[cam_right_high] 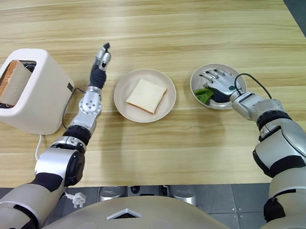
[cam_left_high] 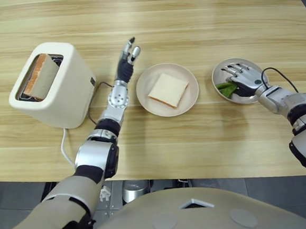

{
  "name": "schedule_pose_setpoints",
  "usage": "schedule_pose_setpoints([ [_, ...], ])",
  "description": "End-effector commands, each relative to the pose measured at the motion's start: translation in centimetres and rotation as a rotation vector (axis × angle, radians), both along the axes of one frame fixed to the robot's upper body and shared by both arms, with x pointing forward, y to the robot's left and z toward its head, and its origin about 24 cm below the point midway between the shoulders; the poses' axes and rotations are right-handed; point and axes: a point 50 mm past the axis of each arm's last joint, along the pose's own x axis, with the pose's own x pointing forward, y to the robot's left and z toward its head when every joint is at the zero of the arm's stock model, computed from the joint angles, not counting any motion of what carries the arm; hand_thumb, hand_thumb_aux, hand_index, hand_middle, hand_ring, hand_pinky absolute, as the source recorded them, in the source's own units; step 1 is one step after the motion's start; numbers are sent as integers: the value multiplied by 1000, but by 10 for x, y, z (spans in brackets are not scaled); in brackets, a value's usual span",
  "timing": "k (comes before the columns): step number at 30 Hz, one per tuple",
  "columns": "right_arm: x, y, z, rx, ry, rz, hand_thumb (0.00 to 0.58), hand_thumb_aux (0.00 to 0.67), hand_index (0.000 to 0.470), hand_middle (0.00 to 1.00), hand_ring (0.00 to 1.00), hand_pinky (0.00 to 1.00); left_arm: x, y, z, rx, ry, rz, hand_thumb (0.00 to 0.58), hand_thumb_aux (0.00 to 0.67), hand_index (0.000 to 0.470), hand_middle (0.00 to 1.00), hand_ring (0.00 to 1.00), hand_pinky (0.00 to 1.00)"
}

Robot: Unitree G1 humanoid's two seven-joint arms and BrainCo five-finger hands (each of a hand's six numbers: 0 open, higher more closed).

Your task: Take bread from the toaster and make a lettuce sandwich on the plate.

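Observation:
A cream toaster (cam_left_high: 69, 94) stands at the left with one slice of bread (cam_left_high: 43, 75) upright in its slot. The beige plate (cam_left_high: 157, 70) in the middle carries a second slice of bread (cam_left_high: 168, 90), lying flat. At the right, a beige bowl (cam_left_high: 217, 76) holds green lettuce (cam_left_high: 226, 89). My right hand (cam_left_high: 244, 78) lies over the bowl, fingers spread above the lettuce, which pokes out on the thumb side. My left hand (cam_left_high: 128, 57) is raised above the table between toaster and plate, fingers stretched forward and holding nothing.
The toaster's white cord (cam_left_high: 65, 145) runs off the near table edge to a plug (cam_right_high: 77, 199) hanging below. A black cable (cam_left_high: 277, 73) loops by my right wrist. Bare wooden tabletop stretches behind the plate and bowl.

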Motion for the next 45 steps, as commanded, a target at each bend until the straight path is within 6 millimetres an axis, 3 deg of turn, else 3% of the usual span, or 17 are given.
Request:
schedule_pose_setpoints([
  [1, 9, 14, 21, 100, -109, 70, 580, 670, 460, 0, 0, 0, -17, 20, 19, -19, -206, 40, 0, 0, 0, 0, 0, 0],
  [3, 13, 28, 33, 146, -161, 129, 580, 670, 460, 0, 0, 0, -29, 28, 31, -20, -301, 48, 0, 0, 0, 0, 0, 0],
  [7, 19, 77, 45, 255, -213, 287, 580, 670, 460, 0, 0, 0, -56, 52, 64, 3, -470, 106, 0, 0, 0, 0, 0, 0],
  [10, 21, 116, 40, 294, -178, 383, 580, 670, 460, 0, 0, 0, -76, 81, 93, 9, -561, 188, 0, 0, 0, 0, 0, 0],
  [15, 22, 156, 21, 269, -91, 459, 580, 670, 460, 0, 0, 0, -107, 113, 127, 40, -662, 286, 0, 0, 0, 0, 0, 0],
  [20, 20, 176, 0, 236, -14, 476, 580, 670, 460, 0, 0, 0, -136, 129, 150, 90, -748, 344, 0, 0, 0, 0, 0, 0],
  [27, 16, 180, -18, 168, 23, 464, 580, 670, 460, 0, 0, 0, -150, 137, 164, 161, -772, 356, 0, 0, 0, 0, 0, 0],
  [29, 16, 178, -20, 151, 21, 453, 557, 536, 368, 0, 0, 0, -149, 135, 165, 242, -743, 348, 0, 0, 0, 0, 0, 0],
  [30, 16, 177, -21, 143, 20, 448, 557, 536, 368, 0, 0, 0, -147, 135, 163, 309, -711, 352, 0, 0, 0, 0, 0, 0],
  [31, 16, 177, -22, 134, 17, 446, 509, 436, 299, 0, 0, 0, -144, 136, 161, 384, -674, 366, 0, 0, 0, 0, 0, 0],
  [32, 16, 176, -22, 129, 14, 444, 261, 173, 119, 0, 0, 0, -140, 137, 157, 446, -632, 376, 0, 0, 0, 0, 0, 0],
  [33, 16, 176, -23, 128, 12, 444, 58, 34, 23, 0, 0, 0, -136, 139, 154, 493, -585, 382, 0, 0, 0, 0, 0, 0],
  [34, 16, 175, -22, 128, 8, 441, 58, 34, 23, 0, 0, 0, -132, 143, 148, 548, -519, 390, 0, 0, 0, 0, 0, 0],
  [35, 17, 175, -22, 129, 5, 439, 0, 0, 0, 0, 0, 0, -129, 147, 143, 598, -464, 399, 0, 0, 0, 0, 0, 0],
  [45, 22, 172, -15, 145, -37, 417, 0, 0, 0, 0, 0, 0, -116, 173, 106, 913, -117, 423, 0, 0, 0, 0, 0, 0],
])
